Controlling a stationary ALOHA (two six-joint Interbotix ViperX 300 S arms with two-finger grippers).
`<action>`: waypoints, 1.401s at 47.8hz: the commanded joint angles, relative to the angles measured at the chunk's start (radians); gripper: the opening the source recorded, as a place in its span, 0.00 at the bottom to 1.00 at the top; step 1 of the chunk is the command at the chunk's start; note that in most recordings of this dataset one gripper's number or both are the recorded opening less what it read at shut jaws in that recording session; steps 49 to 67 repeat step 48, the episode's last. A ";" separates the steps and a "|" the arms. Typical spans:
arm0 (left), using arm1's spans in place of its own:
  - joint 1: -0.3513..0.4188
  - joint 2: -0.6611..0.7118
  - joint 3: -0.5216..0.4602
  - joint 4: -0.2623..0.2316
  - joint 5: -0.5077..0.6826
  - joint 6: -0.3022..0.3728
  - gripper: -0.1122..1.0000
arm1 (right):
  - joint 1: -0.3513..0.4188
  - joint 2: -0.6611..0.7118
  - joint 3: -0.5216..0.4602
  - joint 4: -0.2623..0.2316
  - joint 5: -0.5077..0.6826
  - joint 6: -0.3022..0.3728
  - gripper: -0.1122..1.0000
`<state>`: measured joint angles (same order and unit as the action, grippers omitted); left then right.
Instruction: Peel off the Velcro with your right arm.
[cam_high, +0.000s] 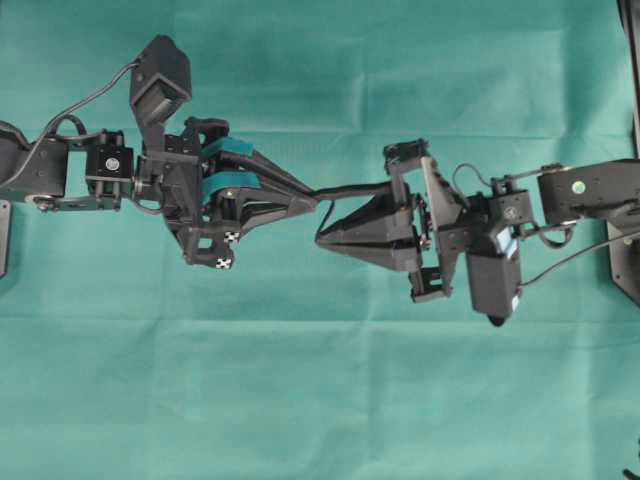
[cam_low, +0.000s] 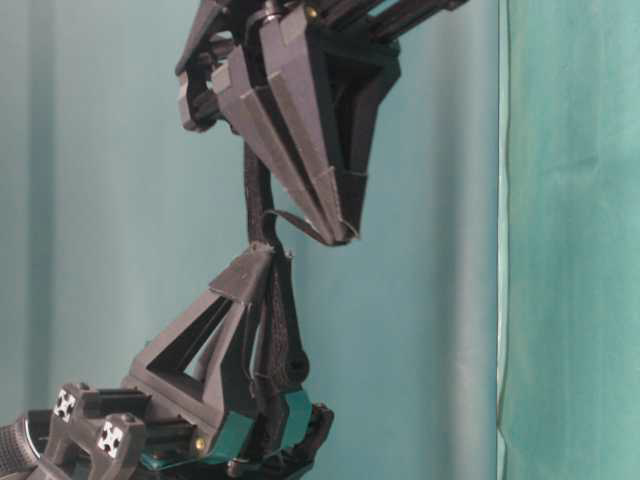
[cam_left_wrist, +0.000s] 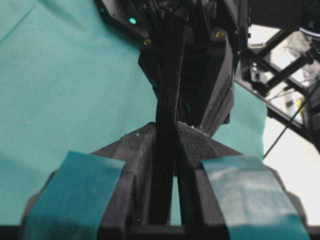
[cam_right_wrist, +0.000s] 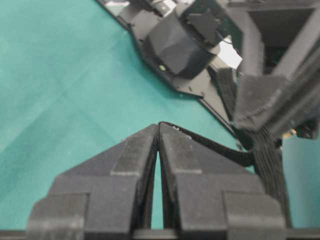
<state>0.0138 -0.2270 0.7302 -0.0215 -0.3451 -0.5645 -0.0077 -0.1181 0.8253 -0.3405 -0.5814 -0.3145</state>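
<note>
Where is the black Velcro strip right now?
In the overhead view the Velcro hangs mid-air near the middle, stretched between the left end effector with teal tape and the right end effector, above the green cloth.

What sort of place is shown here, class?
Probably a robotics lab bench: a teal cloth as the work surface, and two black arms whose left gripper and right gripper hold a Velcro strip.

Teal cloth covers table, creased; same teal backdrop behind, evenly lit.

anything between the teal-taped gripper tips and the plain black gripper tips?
Only the thin black Velcro strip, bridging the left gripper and right gripper; clearest in the table-level view, green cloth behind.
</note>
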 joint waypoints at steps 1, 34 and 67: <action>0.005 -0.011 -0.014 0.000 -0.017 0.002 0.19 | 0.020 -0.002 -0.028 -0.011 0.012 0.002 0.02; 0.005 -0.011 -0.015 0.000 -0.020 0.002 0.19 | 0.069 0.011 -0.037 -0.080 0.092 0.005 0.02; 0.005 -0.011 -0.012 0.000 -0.020 -0.002 0.19 | 0.071 0.011 -0.040 -0.074 0.092 0.014 0.02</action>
